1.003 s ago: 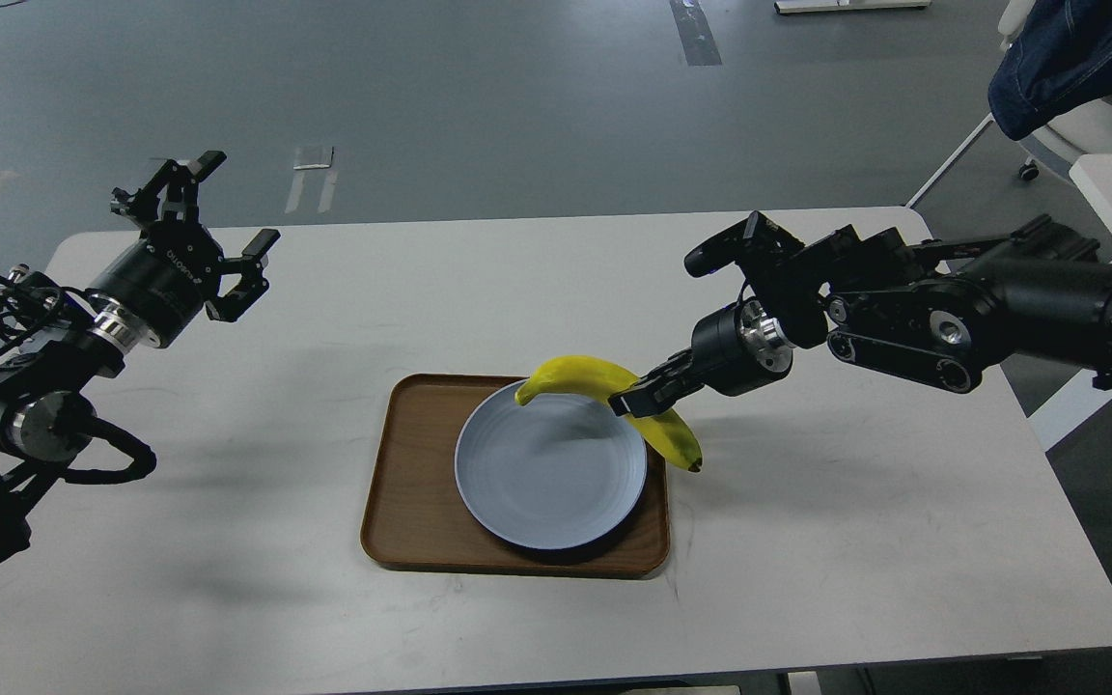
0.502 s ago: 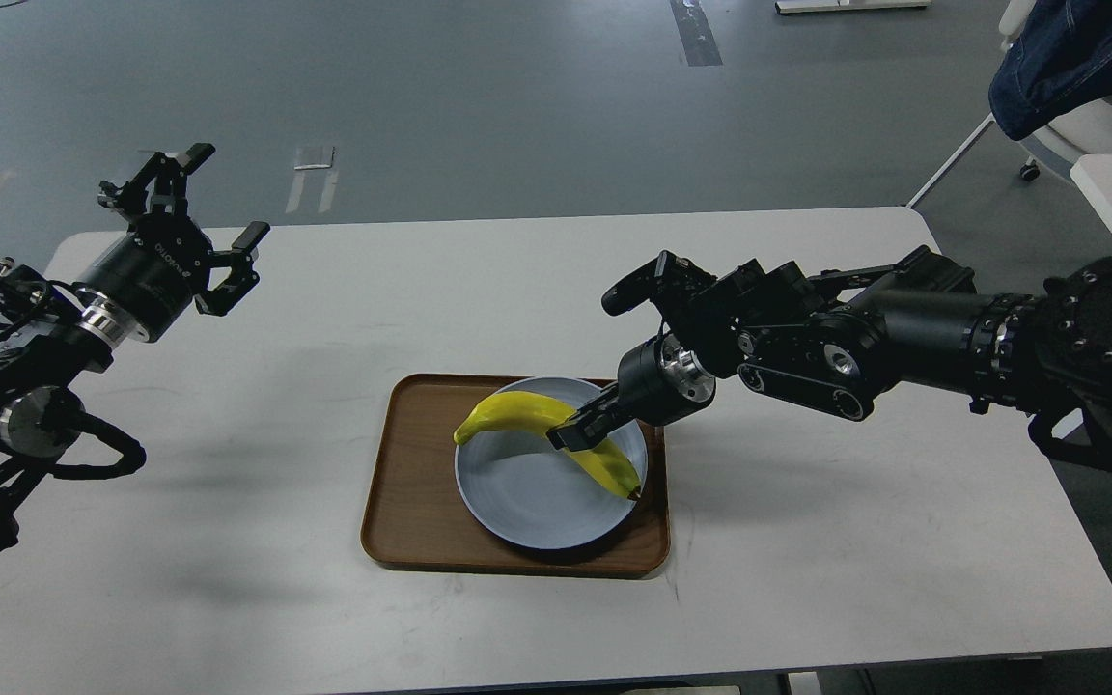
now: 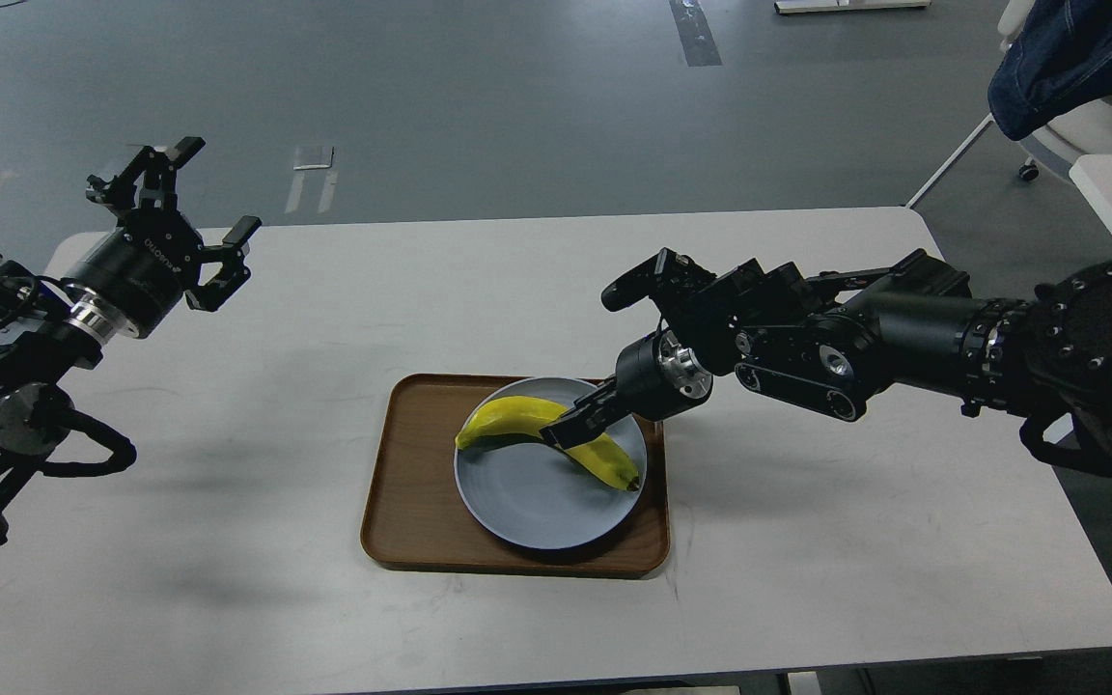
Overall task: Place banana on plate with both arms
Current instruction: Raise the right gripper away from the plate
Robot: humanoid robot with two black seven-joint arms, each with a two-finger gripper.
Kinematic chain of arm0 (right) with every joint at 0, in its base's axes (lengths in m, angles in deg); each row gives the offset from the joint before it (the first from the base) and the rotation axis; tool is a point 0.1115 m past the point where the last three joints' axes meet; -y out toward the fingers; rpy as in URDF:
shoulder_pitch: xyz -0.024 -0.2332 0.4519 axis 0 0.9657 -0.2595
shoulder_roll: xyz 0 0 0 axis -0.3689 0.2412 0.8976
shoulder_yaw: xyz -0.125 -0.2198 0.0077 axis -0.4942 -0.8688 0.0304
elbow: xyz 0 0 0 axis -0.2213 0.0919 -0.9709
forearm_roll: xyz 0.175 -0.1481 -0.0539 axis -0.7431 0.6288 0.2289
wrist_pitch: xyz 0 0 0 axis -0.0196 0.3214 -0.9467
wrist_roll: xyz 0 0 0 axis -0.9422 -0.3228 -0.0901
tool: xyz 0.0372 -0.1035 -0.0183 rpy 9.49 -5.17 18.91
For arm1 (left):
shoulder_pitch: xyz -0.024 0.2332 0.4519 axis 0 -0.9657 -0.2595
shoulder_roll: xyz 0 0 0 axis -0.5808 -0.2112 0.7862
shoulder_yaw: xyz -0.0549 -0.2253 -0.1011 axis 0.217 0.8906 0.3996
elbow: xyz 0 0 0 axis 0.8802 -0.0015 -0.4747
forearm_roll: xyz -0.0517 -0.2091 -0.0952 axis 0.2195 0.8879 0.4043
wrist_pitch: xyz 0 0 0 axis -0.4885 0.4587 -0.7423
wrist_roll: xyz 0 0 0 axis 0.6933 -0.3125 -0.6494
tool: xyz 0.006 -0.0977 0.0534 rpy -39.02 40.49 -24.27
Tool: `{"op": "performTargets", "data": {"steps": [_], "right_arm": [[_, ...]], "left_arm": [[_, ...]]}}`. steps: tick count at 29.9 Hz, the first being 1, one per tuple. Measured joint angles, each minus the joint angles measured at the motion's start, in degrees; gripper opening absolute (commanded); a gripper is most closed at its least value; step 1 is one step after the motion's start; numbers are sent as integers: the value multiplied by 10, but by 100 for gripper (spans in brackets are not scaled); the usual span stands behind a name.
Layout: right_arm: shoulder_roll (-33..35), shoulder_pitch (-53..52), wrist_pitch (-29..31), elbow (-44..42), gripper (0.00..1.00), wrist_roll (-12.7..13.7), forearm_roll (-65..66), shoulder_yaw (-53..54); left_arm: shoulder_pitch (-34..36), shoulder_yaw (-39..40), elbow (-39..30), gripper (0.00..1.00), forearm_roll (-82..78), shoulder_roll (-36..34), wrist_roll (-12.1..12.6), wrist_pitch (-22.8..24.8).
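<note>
A curved yellow banana (image 3: 508, 421) lies across the far half of the pale blue-grey plate (image 3: 532, 502); I cannot tell whether it rests on the plate or hangs just above it. Its dark tip is near the plate's right rim. My right gripper (image 3: 568, 429) reaches in from the right and is opening at the banana's middle. My left gripper (image 3: 191, 214) is open and empty, held high over the table's far left, well away from the plate.
The plate sits in a rectangular brown wood-grain tray (image 3: 411, 483) on a white table (image 3: 807, 541). A chair with dark blue cloth (image 3: 1077, 58) stands beyond the table's far right corner.
My right gripper carried the banana left and down from the plate's far right edge onto the plate area. My left gripper drifted slightly up and to the left, staying open.
</note>
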Motion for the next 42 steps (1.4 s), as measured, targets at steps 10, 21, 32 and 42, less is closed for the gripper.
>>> {"op": "performTargets", "data": {"steps": [10,21,32,42], "right_arm": [[93,-35,-1,-39,100,0,-69,82],[237,85,0,-59,100,0,-265,299],[252,281,4,-39,100,0,-547,484],[249,355,5,16,100,0,-570,506]], "left_arm": [[0,0,0,98,0,-3,0,0],[-2,-2,-1,98,-1,1,0,0],[-7,-1,1,98,-1,29,0,0],[-14,-1,9,98,-1,51,0,0]]}}
